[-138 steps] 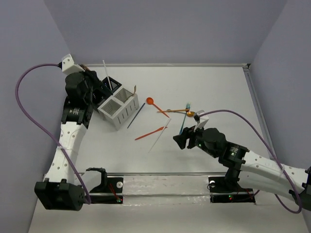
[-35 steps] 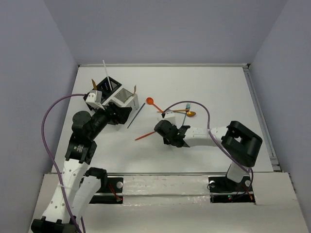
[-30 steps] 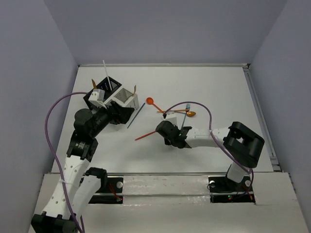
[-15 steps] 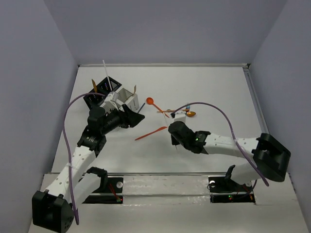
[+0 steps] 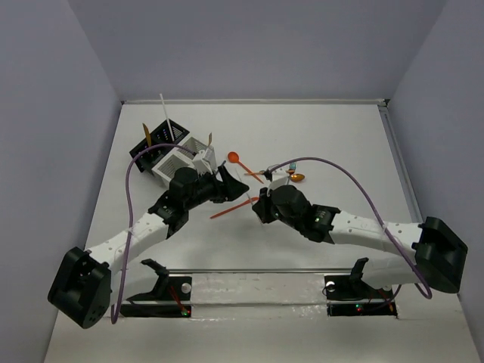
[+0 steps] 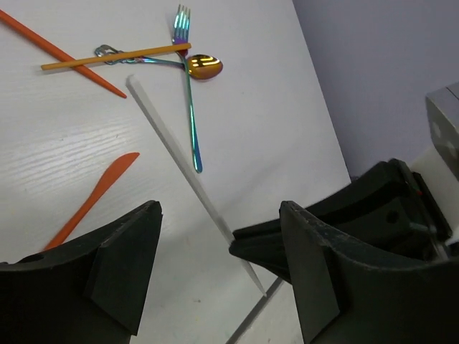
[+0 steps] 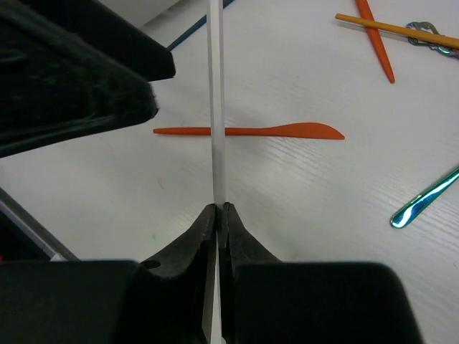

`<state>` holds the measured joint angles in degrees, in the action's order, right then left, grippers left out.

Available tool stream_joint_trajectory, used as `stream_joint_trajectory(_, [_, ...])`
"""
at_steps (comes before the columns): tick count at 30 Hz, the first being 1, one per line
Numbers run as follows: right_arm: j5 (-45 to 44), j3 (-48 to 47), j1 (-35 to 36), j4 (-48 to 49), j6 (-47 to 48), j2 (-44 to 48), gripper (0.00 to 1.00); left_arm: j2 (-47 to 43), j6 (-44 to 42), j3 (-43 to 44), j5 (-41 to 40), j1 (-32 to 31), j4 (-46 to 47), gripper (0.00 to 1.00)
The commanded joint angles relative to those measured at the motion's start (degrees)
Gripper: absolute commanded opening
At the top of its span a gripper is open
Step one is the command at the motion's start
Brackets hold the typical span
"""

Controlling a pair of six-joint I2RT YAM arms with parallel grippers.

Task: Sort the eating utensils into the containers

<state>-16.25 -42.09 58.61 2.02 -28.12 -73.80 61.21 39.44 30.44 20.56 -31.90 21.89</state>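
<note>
My right gripper is shut on a thin white stick, which stands out straight ahead of its fingers above the table. In the left wrist view this white stick runs slantwise between the two fingers of my left gripper. That gripper is open and touches nothing. Seen from the top, the left gripper faces the right gripper mid-table. An orange knife lies flat under the stick. The black container and the white container stand at the back left with utensils upright in them.
An orange spoon, an orange chopstick, a teal fork and a gold spoon lie crossed on the table beyond the grippers. The left arm stretches across in front of the containers.
My left arm has swung from beside the containers to mid-table, facing the right gripper. The right gripper has lifted the white stick off the table and turned it toward the left gripper.
</note>
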Motion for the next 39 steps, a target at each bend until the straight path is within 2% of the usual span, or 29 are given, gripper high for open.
stream_joint_trajectory(1, [0.9, 1.2, 0.7, 4.8, 0.8, 3.7, 0.07, 1.7, 0.2, 1.1, -7.1, -1.1, 6.1, 0.76])
stream_joint_trajectory(5, [2.4, 2.4, 0.7, 5.5, 0.9, 5.3, 0.07, 3.1, 0.6, 0.9, -8.8, -1.6, 9.1, 0.74])
stream_joint_trajectory(9, [3.9, 2.9, 0.7, 5.9, 0.5, 5.4, 0.07, 6.8, 1.7, 1.5, -9.0, -2.2, 13.0, 0.62])
stream_joint_trajectory(11, [3.9, 3.3, 0.7, 5.8, 0.4, 5.4, 0.07, 8.0, 2.0, 1.8, -8.8, -2.2, 14.8, 0.60])
stream_joint_trajectory(14, [3.7, 4.3, 0.7, 6.0, -0.4, 6.1, 0.07, 9.5, 2.0, 2.5, -9.0, -2.9, 16.3, 0.39])
stream_joint_trajectory(15, [3.6, 4.6, 0.7, 6.2, -0.4, 6.7, 0.07, 10.0, 2.0, 3.0, -9.2, -3.4, 16.2, 0.26])
stream_joint_trajectory(16, [3.6, 4.8, 0.7, 6.2, -0.5, 7.1, 0.07, 10.2, 2.0, 3.0, -9.5, -3.4, 16.1, 0.18])
stream_joint_trajectory(18, [3.6, 5.3, 0.7, 6.2, -0.6, 7.7, 0.07, 10.1, 1.8, 3.4, -10.7, -3.4, 15.5, 0.06])
stream_joint_trajectory(21, [3.5, 5.7, 0.7, 6.3, -0.5, 8.7, 0.07, 9.5, 0.8, 4.2, -12.4, -3.4, 13.9, 0.06])
stream_joint_trajectory(23, [3.2, 6.0, 0.7, 6.3, -0.4, 9.5, 0.16, 8.6, -0.2, 5.4, -14.0, -3.4, 11.5, 0.06])
stream_joint_trajectory(24, [2.8, 6.3, 0.7, 6.3, -0.4, 9.9, 0.23, 8.3, -0.7, 5.9, -14.5, -3.4, 11.0, 0.06])
stream_joint_trajectory(25, [2.3, 6.8, 0.7, 6.2, -0.4, 10.5, 0.35, 7.7, -1.3, 7.0, -15.2, -3.4, 10.0, 0.06])
stream_joint_trajectory(27, [0.5, 7.5, 0.7, 5.5, -0.4, 13.2, 0.46, 7.2, -2.3, 8.3, -17.5, -3.4, 7.3, 0.06])
stream_joint_trajectory(29, [-0.3, 8.2, 0.7, 3.9, 0.1, 16.9, 0.63, 5.5, -4.7, 10.9, -20.0, -3.4, 4.2, 0.06])
stream_joint_trajectory(31, [-1.4, 8.8, 0.7, 2.7, 0.3, 19.6, 0.67, 4.5, -5.9, 14.0, -23.7, -3.4, 2.3, 0.06])
stream_joint_trajectory(34, [-4.3, 10.8, 0.7, 1.7, 0.8, 24.5, 0.67, 3.6, -8.1, 18.3, -28.5, -2.9, -1.5, 0.06])
stream_joint_trajectory(39, [-7.9, 12.6, 0.7, -1.0, 0.3, 27.0, 0.66, 4.8, -11.4, 28.6, -33.4, 1.2, -6.9, 0.06])
